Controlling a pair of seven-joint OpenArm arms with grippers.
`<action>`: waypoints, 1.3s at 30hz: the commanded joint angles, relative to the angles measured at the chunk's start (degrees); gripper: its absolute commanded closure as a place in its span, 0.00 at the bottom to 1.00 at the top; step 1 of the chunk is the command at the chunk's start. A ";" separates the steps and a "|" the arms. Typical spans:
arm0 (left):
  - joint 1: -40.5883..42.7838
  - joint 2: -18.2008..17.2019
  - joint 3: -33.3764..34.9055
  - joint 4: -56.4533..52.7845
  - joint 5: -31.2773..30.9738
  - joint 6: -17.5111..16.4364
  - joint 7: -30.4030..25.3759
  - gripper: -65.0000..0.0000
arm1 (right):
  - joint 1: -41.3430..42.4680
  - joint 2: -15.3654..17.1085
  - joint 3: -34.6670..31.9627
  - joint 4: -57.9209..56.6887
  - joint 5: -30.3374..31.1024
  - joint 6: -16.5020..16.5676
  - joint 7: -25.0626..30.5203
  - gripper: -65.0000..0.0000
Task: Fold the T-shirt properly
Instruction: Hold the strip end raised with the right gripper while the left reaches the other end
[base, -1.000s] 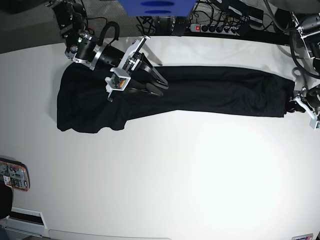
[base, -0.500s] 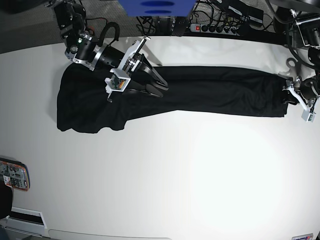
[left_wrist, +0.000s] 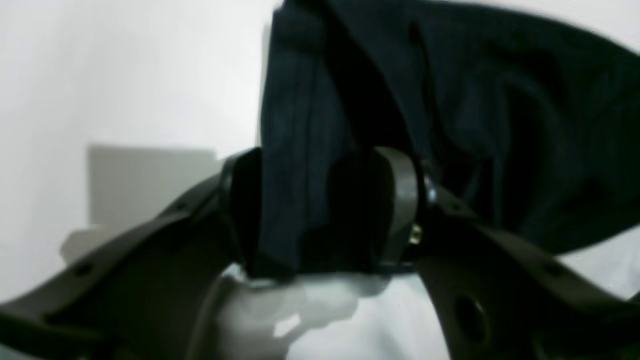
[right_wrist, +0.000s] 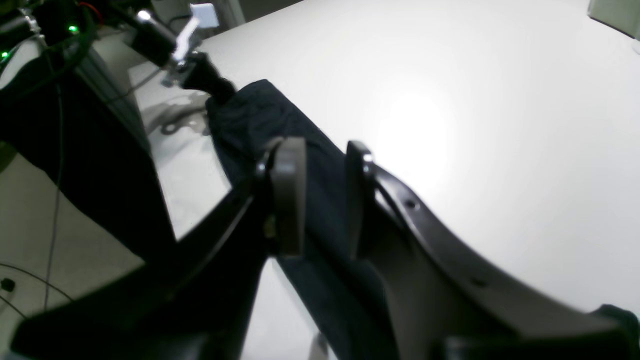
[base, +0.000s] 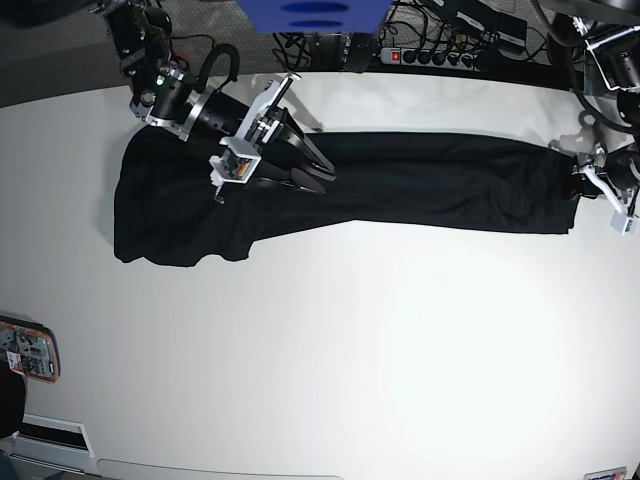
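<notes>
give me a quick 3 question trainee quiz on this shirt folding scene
1. True or false: the T-shirt lies in a long band across the table.
2. Which claw is clamped on the shirt's end? A) left claw B) right claw C) neither
3. Fill in: in the base view, a ____ power strip with a lit red switch lies behind the table.

Key
1. True
2. C: the left claw's fingers stand apart over the shirt's end; the right claw sits over the shirt with a gap between the jaws.
3. black
</notes>
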 joint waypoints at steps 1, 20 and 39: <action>0.79 -0.72 0.24 -0.46 4.67 1.12 4.32 0.50 | 0.17 0.34 0.07 1.07 1.27 0.37 1.84 0.79; 10.90 -4.32 -9.87 20.29 4.05 1.12 5.90 0.41 | -0.45 0.34 -0.28 0.99 1.27 0.37 1.75 0.79; -0.88 -9.68 -1.78 -3.98 5.90 1.12 -0.08 0.25 | -0.71 0.43 -0.37 0.99 1.18 0.46 1.75 0.79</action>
